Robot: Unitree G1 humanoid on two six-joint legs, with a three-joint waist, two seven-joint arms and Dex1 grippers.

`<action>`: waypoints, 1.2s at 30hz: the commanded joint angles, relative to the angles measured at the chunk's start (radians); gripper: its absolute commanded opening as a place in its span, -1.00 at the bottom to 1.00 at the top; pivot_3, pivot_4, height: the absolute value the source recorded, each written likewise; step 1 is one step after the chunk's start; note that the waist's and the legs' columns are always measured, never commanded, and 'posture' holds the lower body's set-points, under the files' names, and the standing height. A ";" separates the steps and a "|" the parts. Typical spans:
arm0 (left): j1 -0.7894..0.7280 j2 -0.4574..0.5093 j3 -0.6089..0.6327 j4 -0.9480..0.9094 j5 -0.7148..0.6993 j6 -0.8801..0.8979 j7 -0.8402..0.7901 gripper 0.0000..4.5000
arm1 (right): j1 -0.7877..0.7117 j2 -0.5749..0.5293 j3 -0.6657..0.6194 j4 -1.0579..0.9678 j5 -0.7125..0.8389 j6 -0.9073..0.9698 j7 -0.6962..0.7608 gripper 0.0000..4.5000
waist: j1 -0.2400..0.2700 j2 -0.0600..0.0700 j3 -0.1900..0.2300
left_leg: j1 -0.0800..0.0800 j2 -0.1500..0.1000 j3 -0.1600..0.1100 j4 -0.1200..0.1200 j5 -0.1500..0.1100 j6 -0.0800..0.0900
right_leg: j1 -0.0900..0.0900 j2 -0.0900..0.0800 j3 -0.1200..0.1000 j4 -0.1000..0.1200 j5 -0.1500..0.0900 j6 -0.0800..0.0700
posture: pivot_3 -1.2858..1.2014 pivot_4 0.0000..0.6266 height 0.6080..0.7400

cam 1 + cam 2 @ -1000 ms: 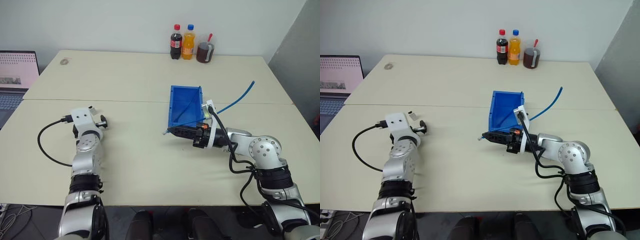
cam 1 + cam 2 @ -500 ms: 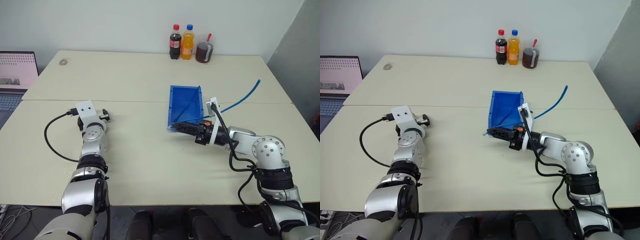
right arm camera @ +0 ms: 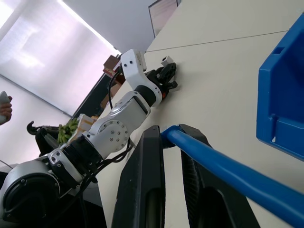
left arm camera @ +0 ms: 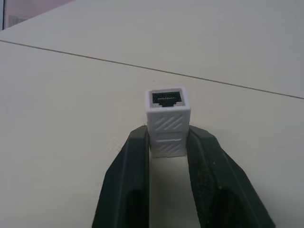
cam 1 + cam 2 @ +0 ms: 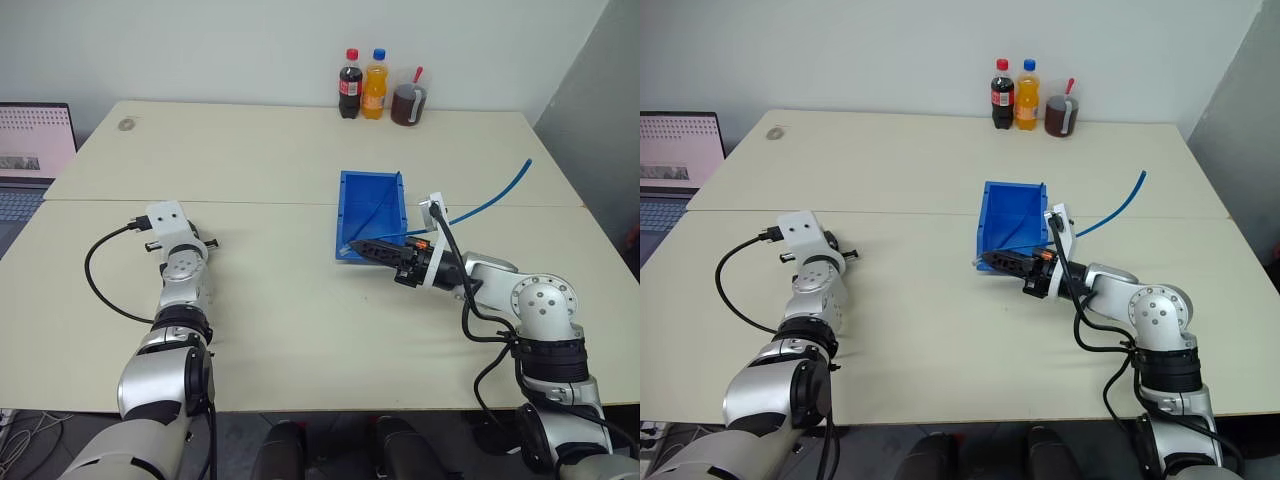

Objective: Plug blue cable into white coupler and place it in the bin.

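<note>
Now my left gripper (image 4: 167, 152), spread wide a second ago, is pinching the white coupler (image 4: 167, 121); my right gripper (image 3: 173, 137) is clamping the blue cable (image 3: 223, 166), so mating comes next.

No readable text anywhere. Labels on the cola bottle (image 5: 351, 86) and orange soda bottle (image 5: 376, 87) too small to make out; laptop screen (image 5: 36, 140) content illegible. White coupler (image 4: 168, 120) carries only moulded diagonal stripes, no lettering.

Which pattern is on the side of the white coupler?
Raised diagonal stripes, white on white, on the white coupler; the left wrist view shows it best.
</note>
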 commanded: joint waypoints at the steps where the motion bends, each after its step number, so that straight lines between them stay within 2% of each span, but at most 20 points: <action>1: -0.012 0.031 0.003 -0.007 0.000 -0.010 -0.039 -0.65 | 0.011 0.005 -0.022 -0.038 0.016 -0.002 0.007 -0.91 | 0.000 0.000 0.000 | 0.000 0.000 0.000 0.000 0.000 0.000 | 0.000 0.000 0.000 0.000 0.000 0.000 | 0.03 -0.52 1.00; 4: 0.014 0.049 -0.005 -0.061 -0.011 0.003 -0.140 -0.65 | 0.013 -0.007 -0.010 -0.049 0.001 -0.006 0.026 -0.91 | 0.000 0.000 0.000 | 0.000 0.000 0.000 0.000 0.000 0.000 | 0.000 0.000 0.000 0.000 0.000 0.000 | 0.03 -0.52 1.00; 6: 0.059 0.070 -0.048 -0.166 -0.006 0.027 -0.282 -0.65 | 0.009 -0.037 0.014 -0.069 -0.033 -0.020 0.065 -0.91 | -0.001 0.000 0.000 | 0.000 0.000 0.000 0.000 0.000 0.000 | 0.000 0.000 0.000 0.000 0.000 0.000 | 0.03 -0.52 1.00; 8: 0.162 0.093 -0.115 -0.387 -0.041 0.103 -0.497 -0.65 | 0.002 -0.083 0.057 -0.098 -0.088 -0.043 0.127 -0.91 | -0.003 0.000 0.000 | -0.001 -0.001 0.000 0.000 0.000 0.000 | 0.000 0.000 0.000 0.000 0.000 0.000 | 0.03 -0.52 1.00; 11: 0.285 0.120 -0.180 -0.642 -0.082 0.195 -0.679 -0.65 | -0.001 -0.108 0.082 -0.110 -0.119 -0.063 0.175 -0.91 | -0.002 0.000 0.000 | -0.001 0.000 0.000 -0.001 0.000 0.000 | -0.001 -0.001 0.000 0.000 0.000 0.000 | 0.03 -0.52 1.00; 14: 0.482 0.192 -0.318 -0.983 -0.157 0.262 -0.961 -0.65 | -0.022 -0.144 0.124 -0.088 -0.203 -0.134 0.264 -0.91 | -0.005 0.000 0.000 | -0.001 0.000 -0.001 0.000 0.000 0.000 | -0.001 -0.001 0.000 0.000 0.000 0.000 | 0.03 -0.52 1.00; 18: 0.593 0.218 -0.439 -1.157 -0.212 0.271 -1.171 -0.65 | -0.020 -0.166 0.187 -0.094 -0.286 -0.211 0.364 -0.91 | -0.002 0.002 0.000 | 0.000 0.000 0.001 0.000 0.000 0.000 | -0.001 -0.003 0.002 0.000 0.000 0.000 | 0.03 -0.52 1.00; 20: 0.599 0.193 -0.498 -1.151 -0.185 0.223 -1.229 -0.65 | -0.016 -0.157 0.201 -0.105 -0.298 -0.231 0.396 -0.91 | 0.000 0.002 0.001 | 0.000 -0.002 0.001 0.000 0.000 0.000 | 0.000 -0.002 0.001 0.000 0.000 0.000 | 0.03 -0.52 1.00; 24: 0.527 0.120 -0.598 -0.992 -0.096 0.092 -1.307 -0.65 | 0.021 -0.191 0.280 -0.138 -0.377 -0.307 0.503 -0.91 | 0.002 0.002 0.000 | 0.001 -0.002 0.000 0.001 0.002 0.004 | 0.001 -0.001 0.001 0.000 -0.001 0.003 | 0.03 -0.52 1.00; 30: 0.417 0.042 -0.628 -0.740 -0.028 -0.056 -1.349 -0.65 | 0.096 -0.289 0.397 -0.147 -0.556 -0.486 0.659 -0.91 | 0.004 0.003 -0.001 | 0.002 -0.003 0.001 0.002 0.003 0.005 | 0.002 -0.001 0.002 0.000 -0.001 0.005 | 0.03 -0.52 1.00; 36: 0.403 0.021 -0.623 -0.673 -0.021 -0.122 -1.373 -0.65 | 0.129 -0.282 0.415 -0.099 -0.664 -0.574 0.661 -0.91 | 0.003 0.004 -0.002 | 0.004 -0.003 0.001 0.002 0.003 0.005 | 0.004 -0.001 0.003 0.000 -0.001 0.006 | 0.03 -0.52 1.00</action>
